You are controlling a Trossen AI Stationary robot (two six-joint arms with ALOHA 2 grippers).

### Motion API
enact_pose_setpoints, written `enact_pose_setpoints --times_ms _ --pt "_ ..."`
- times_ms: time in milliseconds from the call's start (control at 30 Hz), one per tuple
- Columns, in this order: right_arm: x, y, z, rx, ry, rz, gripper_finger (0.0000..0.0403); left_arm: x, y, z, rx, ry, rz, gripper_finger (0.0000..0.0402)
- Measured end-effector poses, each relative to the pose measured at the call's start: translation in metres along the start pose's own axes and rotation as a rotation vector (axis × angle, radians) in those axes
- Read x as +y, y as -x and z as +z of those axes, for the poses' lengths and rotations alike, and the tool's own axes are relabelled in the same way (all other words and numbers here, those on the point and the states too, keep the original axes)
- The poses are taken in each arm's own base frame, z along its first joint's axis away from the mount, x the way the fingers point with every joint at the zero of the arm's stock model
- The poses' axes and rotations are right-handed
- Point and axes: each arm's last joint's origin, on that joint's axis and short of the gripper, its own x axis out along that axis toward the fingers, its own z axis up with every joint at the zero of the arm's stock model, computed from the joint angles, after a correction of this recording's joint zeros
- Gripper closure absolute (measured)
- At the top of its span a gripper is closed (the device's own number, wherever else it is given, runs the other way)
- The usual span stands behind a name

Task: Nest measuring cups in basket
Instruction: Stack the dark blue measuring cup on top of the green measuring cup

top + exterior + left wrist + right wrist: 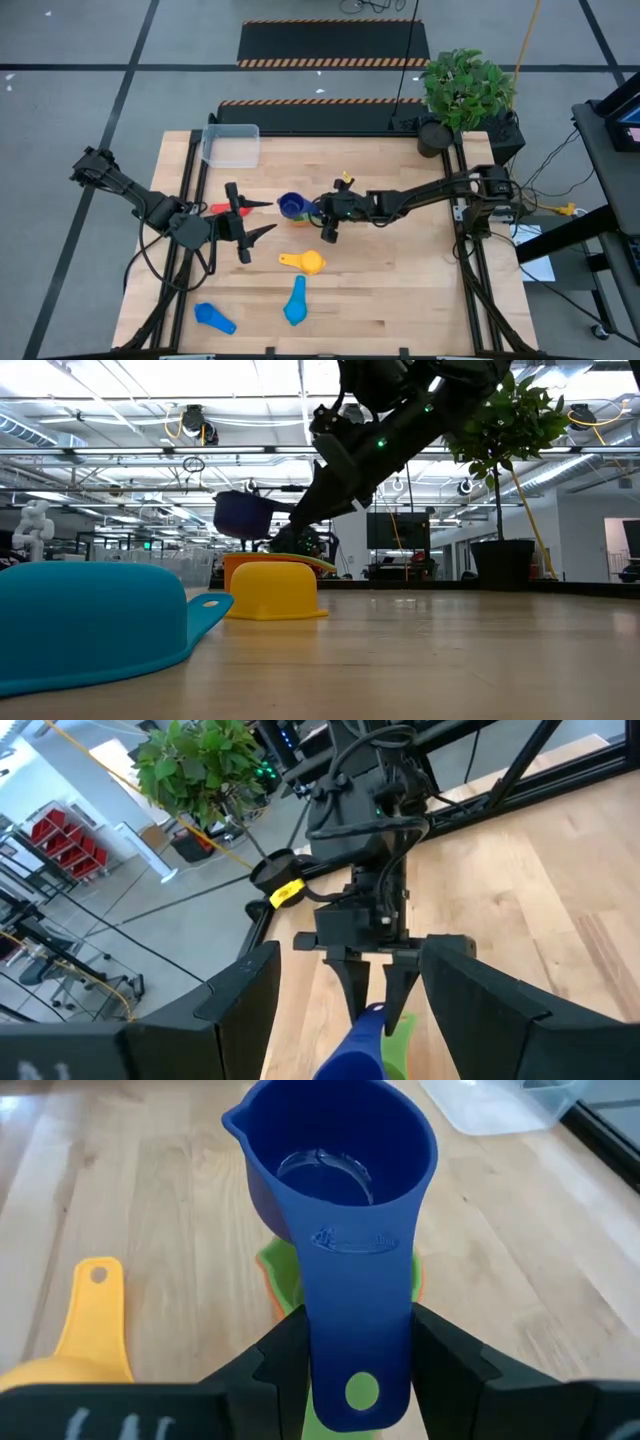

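- Only the right wrist view shows the grip plainly: the right gripper pinches the handle of the navy cup, fingers narrowed on either side of it, bowl upward and empty, a small pouring lip on its rim.
- Under that cup the same view shows a green cup sitting in an orange cup, only their edges visible.
- The low view adds that the navy cup hangs clear above the table, over the stack.
- From above, the right arm reaches in from the right edge, stretched nearly level to the middle of the table.
- The left gripper sits just left of centre, fingers spread wide, holding nothing, pointed at the right gripper.
- A red cup lies beside the left gripper.
- The yellow cup lies bowl down near the middle; the low view shows it as a smooth dome.
- Two light blue cups rest near the front edge.
- The clear tub stands at the back left corner of the table, well apart from the cups, nothing visible in it.
- The table is pale wood plank.
- A leafy potted plant stands past the back right corner.
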Motion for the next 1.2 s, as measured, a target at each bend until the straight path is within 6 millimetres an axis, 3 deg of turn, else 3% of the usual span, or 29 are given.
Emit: enact_pose_setpoints --times_ms 533,1200 --pt "-0.013 -0.003 -0.010 0.068 0.028 -0.016 0.0275 0.000 0.000 0.001 -0.011 0.010 0.003 0.0158" --pt "-0.014 -0.003 -0.012 0.095 0.020 0.021 0.0260 0.000 0.000 0.001 -0.011 0.010 0.002 0.0158"
